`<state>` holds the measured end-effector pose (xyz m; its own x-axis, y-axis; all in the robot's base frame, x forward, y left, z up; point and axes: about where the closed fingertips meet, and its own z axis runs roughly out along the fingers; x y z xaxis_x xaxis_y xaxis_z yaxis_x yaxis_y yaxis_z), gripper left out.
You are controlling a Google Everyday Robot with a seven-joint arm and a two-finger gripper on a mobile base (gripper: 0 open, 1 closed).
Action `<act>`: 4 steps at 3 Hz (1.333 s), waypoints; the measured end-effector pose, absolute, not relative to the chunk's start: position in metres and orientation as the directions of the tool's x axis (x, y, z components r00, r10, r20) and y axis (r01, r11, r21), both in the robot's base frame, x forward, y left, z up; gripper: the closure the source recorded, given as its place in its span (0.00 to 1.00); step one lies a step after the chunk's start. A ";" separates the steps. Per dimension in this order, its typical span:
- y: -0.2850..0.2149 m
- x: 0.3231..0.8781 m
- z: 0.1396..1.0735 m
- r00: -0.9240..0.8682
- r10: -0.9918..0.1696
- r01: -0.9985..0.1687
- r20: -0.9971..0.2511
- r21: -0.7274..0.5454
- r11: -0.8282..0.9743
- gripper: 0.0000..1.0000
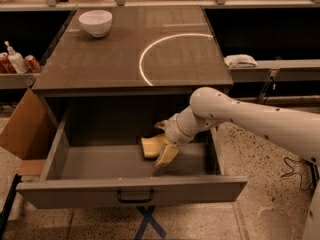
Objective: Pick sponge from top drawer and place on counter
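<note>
Bowl (95, 22): white, far back on the left.
Bottle (16, 59): white, on the left shelf (15, 80).
Cans (32, 63): red, beside the bottle.
Box (22, 129): brown cardboard, low on the left.
Cable (292, 166): black, on the floor (260, 149).
Gripper (161, 146): low, near the middle.

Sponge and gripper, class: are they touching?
Cannot tell. Camera view shows the gripper inside the top drawer, overlapping the sponge; neither contact nor gap is plain.

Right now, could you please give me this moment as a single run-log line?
phase: pick | pincer: inside open top drawer, at sponge | sponge: in drawer, not on counter
</note>
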<state>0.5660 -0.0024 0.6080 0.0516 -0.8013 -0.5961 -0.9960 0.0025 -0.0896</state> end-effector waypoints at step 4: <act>-0.030 0.549 0.677 0.147 -0.724 -0.982 -0.673 -0.187 -0.026 1.00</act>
